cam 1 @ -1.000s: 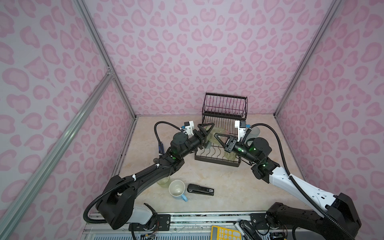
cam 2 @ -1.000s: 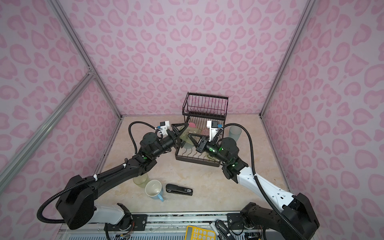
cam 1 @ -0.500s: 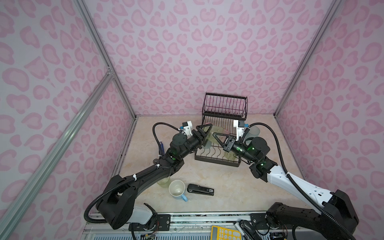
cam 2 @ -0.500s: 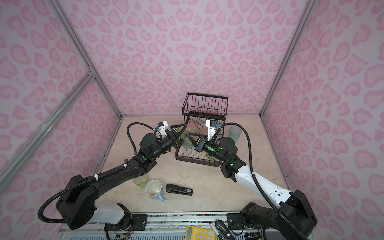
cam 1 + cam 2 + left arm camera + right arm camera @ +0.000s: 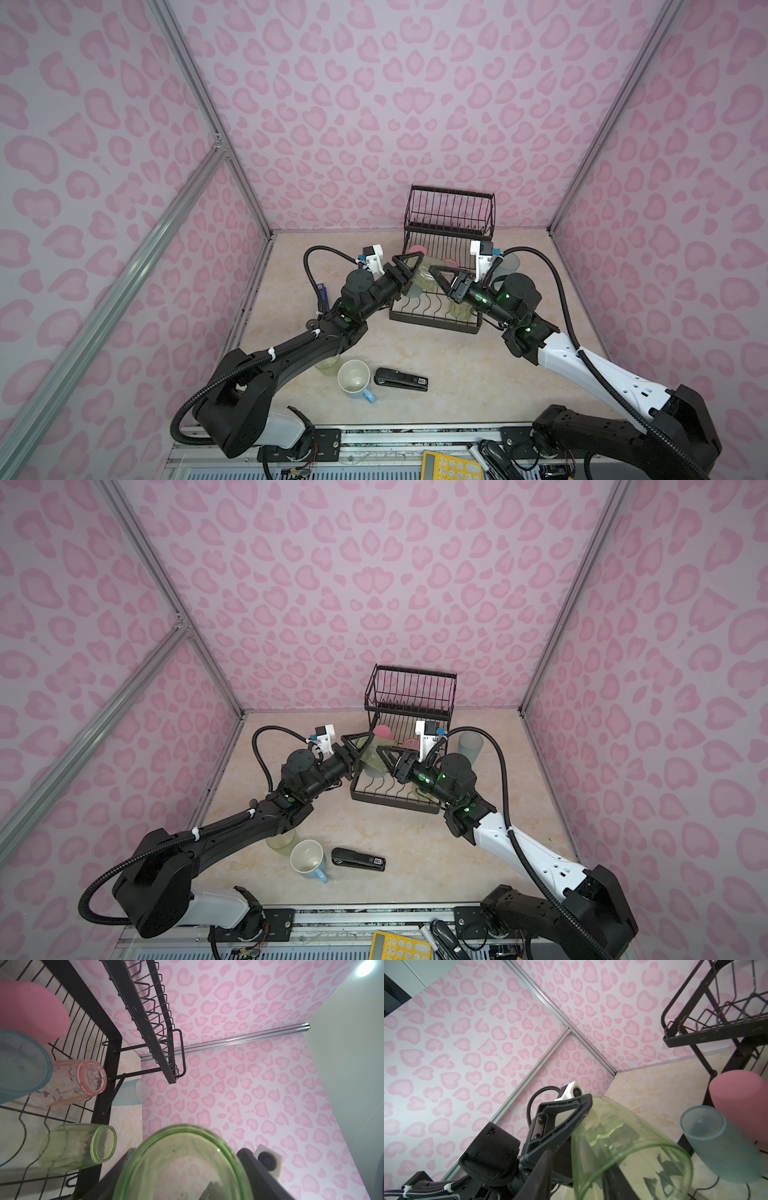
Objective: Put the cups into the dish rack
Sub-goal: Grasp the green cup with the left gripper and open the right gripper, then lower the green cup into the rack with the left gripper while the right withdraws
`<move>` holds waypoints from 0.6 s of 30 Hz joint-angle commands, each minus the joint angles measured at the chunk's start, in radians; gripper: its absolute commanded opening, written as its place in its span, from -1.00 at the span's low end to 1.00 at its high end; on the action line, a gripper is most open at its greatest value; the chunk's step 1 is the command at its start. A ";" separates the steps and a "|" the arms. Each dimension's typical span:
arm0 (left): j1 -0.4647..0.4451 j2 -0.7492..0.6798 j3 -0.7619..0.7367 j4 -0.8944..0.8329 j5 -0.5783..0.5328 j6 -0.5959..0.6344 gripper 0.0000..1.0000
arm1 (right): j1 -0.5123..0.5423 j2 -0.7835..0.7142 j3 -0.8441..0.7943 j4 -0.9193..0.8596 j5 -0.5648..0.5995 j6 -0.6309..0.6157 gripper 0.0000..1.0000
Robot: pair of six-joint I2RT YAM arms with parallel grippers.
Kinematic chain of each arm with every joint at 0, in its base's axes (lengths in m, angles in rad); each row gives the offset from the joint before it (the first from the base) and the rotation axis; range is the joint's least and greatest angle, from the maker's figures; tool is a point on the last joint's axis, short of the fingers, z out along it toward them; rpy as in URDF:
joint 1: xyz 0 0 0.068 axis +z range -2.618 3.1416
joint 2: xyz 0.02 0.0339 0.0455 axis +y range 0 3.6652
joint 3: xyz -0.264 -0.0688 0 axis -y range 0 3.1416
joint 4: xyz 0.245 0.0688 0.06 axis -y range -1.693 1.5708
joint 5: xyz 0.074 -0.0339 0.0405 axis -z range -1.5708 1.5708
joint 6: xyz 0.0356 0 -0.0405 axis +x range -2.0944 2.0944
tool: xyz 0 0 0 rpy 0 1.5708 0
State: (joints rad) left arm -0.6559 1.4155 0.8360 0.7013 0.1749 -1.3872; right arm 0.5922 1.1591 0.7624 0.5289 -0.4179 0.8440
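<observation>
**Clear green cup held over the dish rack.** The left gripper (image 5: pixel 415 269) is clenched on the clear green cup (image 5: pixel 426 277). The cup is carried tilted above the left part of the lower tray of the dish rack (image 5: pixel 434 325). In the left wrist view the cup (image 5: pixel 182 1167) is seen gripped between the two dark fingers (image 5: pixel 257 1169). In the right wrist view its open mouth (image 5: pixel 623 1147) is turned toward the camera.

The right gripper (image 5: pixel 438 277) is placed at that mouth, above the middle of the same tray. Its jaws are parted.

Four cups are lodged in the rack's lower tray:
- The pink tumbler (image 5: pixel 31 1009) is set at the rear left.
- A frosted blue-grey tumbler (image 5: pixel 20 1068) is placed just in front of it.
- The pinkish ribbed cup (image 5: pixel 72 1082) is found toward the rear right.
- The green ribbed cup (image 5: pixel 76 1147) is found at the front right.

A second frosted tumbler (image 5: pixel 509 266) is stood on the table just beside the rack's right side.

Well in front of the rack, the light-blue mug (image 5: pixel 354 378) is set mouth up, with the black stapler (image 5: pixel 401 379) just beside it. The pale green tumbler (image 5: pixel 326 365) is partly hidden under the left arm.
</observation>
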 commanded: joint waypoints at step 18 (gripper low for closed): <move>-0.103 0.009 0.106 -0.312 -0.335 0.582 0.31 | -0.229 -0.293 -0.102 -0.456 0.129 -0.160 -0.19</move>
State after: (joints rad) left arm -0.7353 1.4044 0.9043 0.4442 -0.0532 -0.9688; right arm 0.3859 0.8864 0.6704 0.1680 -0.3164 0.7189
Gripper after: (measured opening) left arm 0.746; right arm 0.407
